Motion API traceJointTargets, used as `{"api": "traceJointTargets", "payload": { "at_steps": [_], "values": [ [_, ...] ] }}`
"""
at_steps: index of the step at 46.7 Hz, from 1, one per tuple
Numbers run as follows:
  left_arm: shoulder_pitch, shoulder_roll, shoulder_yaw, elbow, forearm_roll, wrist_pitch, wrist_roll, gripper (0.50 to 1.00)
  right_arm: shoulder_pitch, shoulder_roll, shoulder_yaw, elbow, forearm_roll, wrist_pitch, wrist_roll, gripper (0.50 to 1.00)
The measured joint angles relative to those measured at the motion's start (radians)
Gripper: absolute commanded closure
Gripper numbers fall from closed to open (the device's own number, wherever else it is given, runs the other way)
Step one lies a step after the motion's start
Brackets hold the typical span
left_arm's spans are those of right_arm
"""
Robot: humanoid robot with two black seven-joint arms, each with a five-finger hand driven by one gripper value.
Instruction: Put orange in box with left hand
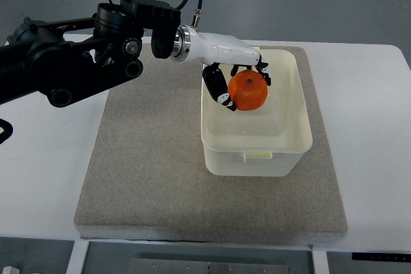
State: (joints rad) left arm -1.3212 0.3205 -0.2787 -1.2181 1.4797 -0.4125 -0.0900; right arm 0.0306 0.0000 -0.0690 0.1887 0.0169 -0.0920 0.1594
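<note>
Left hand [234, 72]: fingers curled around orange [248, 90] | Orange: held above open cream plastic box [257, 152] | Box: on grey felt mat [148, 171], white table [38, 178]

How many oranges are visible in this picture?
1. The orange is held by the left hand over the box. No others show.
</note>
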Motion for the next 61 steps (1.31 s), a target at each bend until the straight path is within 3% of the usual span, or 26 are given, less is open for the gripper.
{"api": "traceJointTargets", "payload": {
  "at_steps": [6, 10, 13, 17, 23, 29, 32, 49, 61],
  "values": [
    [0.017, -0.018, 0.001, 0.022, 0.006, 0.0, 0.0, 1.0, 0.0, 0.0, 0.0, 0.0, 0.0, 0.0, 0.0, 0.568],
    [0.023, -0.023, 0.001, 0.028, 0.009, 0.0, 0.0, 0.969, 0.0, 0.0, 0.0, 0.0, 0.0, 0.0, 0.0, 0.568],
    [0.025, -0.024, 0.001, 0.035, 0.013, 0.0, 0.0, 0.847, 0.0, 0.0, 0.0, 0.0, 0.0, 0.0, 0.0, 0.568],
    [0.031, -0.025, 0.002, 0.038, 0.014, 0.0, 0.001, 0.787, 0.0, 0.0, 0.0, 0.0, 0.0, 0.0, 0.0, 0.568],
    [0.034, -0.025, 0.003, 0.039, 0.014, 0.0, 0.001, 0.63, 0.0, 0.0, 0.0, 0.0, 0.0, 0.0, 0.0, 0.568],
    [0.032, -0.025, 0.002, 0.039, 0.013, 0.0, 0.001, 0.534, 0.0, 0.0, 0.0, 0.0, 0.0, -0.001, 0.0, 0.568],
    [0.031, -0.024, 0.0, 0.039, 0.012, 0.006, 0.001, 0.51, 0.0, 0.0, 0.0, 0.0, 0.0, -0.001, 0.0, 0.568],
    [0.014, 0.011, -0.032, 0.032, -0.031, 0.013, 0.0, 0.508, 0.0, 0.0, 0.0, 0.0, 0.0, 0.0, 0.0, 0.568],
    [0.006, 0.104, -0.122, 0.059, -0.35, 0.047, -0.001, 0.508, 0.0, 0.0, 0.0, 0.0, 0.0, 0.0, 0.0, 0.568]
  ]
}}
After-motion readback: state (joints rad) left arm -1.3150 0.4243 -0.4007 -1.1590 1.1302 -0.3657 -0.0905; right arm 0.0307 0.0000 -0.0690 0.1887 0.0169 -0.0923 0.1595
